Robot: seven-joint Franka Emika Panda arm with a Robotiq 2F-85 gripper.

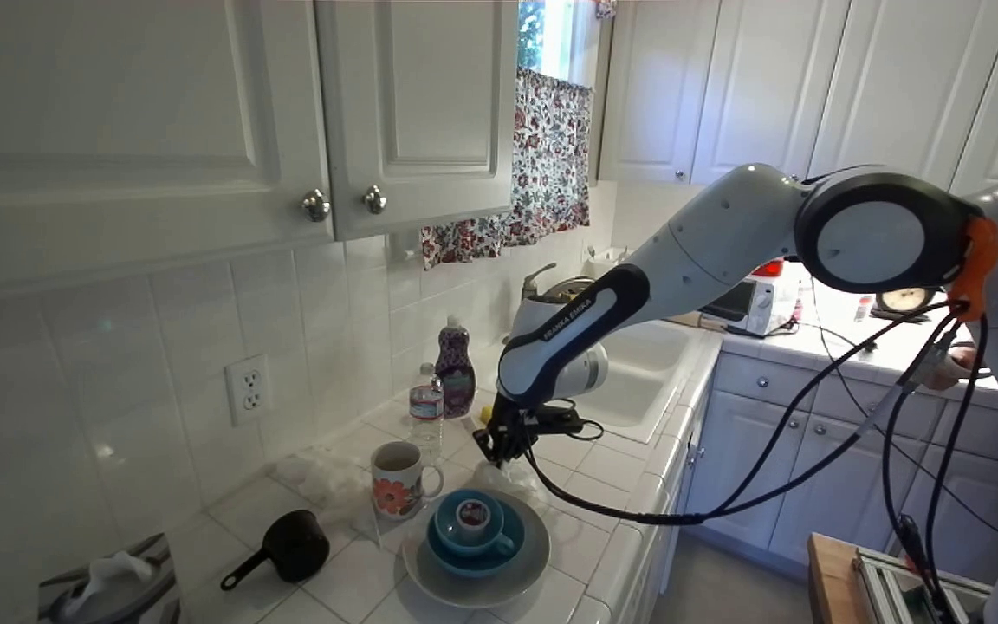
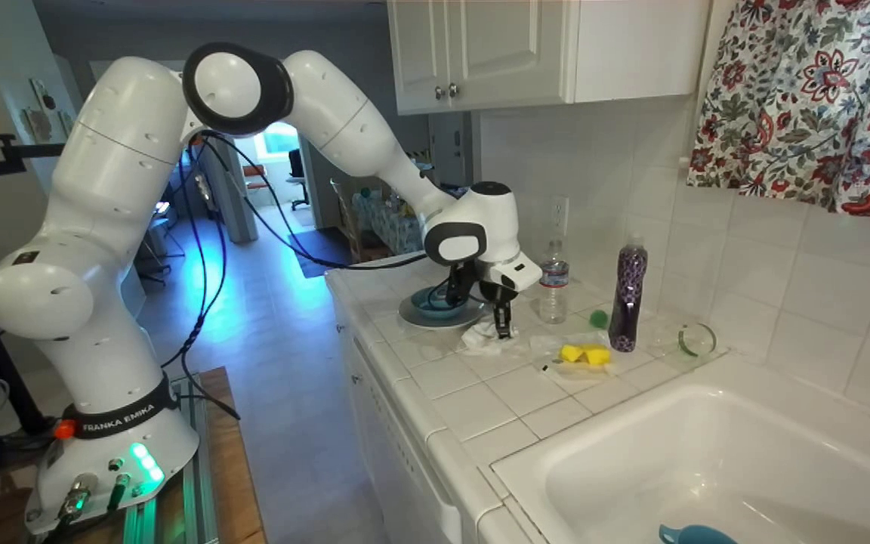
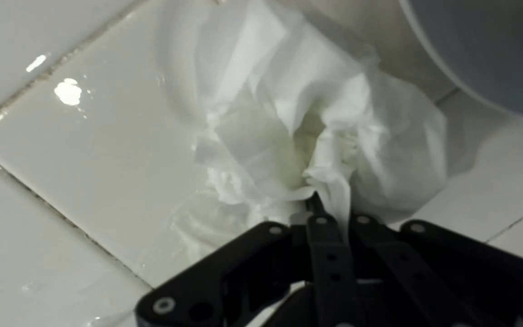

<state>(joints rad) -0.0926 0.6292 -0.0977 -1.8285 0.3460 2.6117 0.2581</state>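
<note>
Pincer [image 3: 339, 214] clenched, a white robot arm [image 2: 359, 128] grips a fold of crumpled white paper [image 3: 325, 97] on the tiled surface [image 2: 473, 393] next to a kitchen sink [image 2: 631, 468]. Seen from the wrist, the fold sits between two black fingers [image 3: 332, 263], while the rest of the paper bunches directly ahead of the tips, spreads to either side and rests low on the surface. Just beside it curves a grey plate [image 1: 447, 589], carrying a blue bowl [image 1: 464, 570] with a blue cup [image 1: 456, 537] nested inside.

Arched high above its base [image 2: 118, 468], the arm bends at a raised elbow, slants its forearm down over the surface and folds at the wrist, so that the fingers point downward at the paper. A dark cable [image 1: 672, 518] sags in a loop from the wrist toward the upper arm.

Near the pincer stand a flower-printed mug [image 1: 397, 481], a clear water bottle [image 2: 553, 283] and a tall purple bottle [image 2: 627, 295]. A small black pan [image 1: 298, 546] sits beyond the mug, well apart from the paper.
</note>
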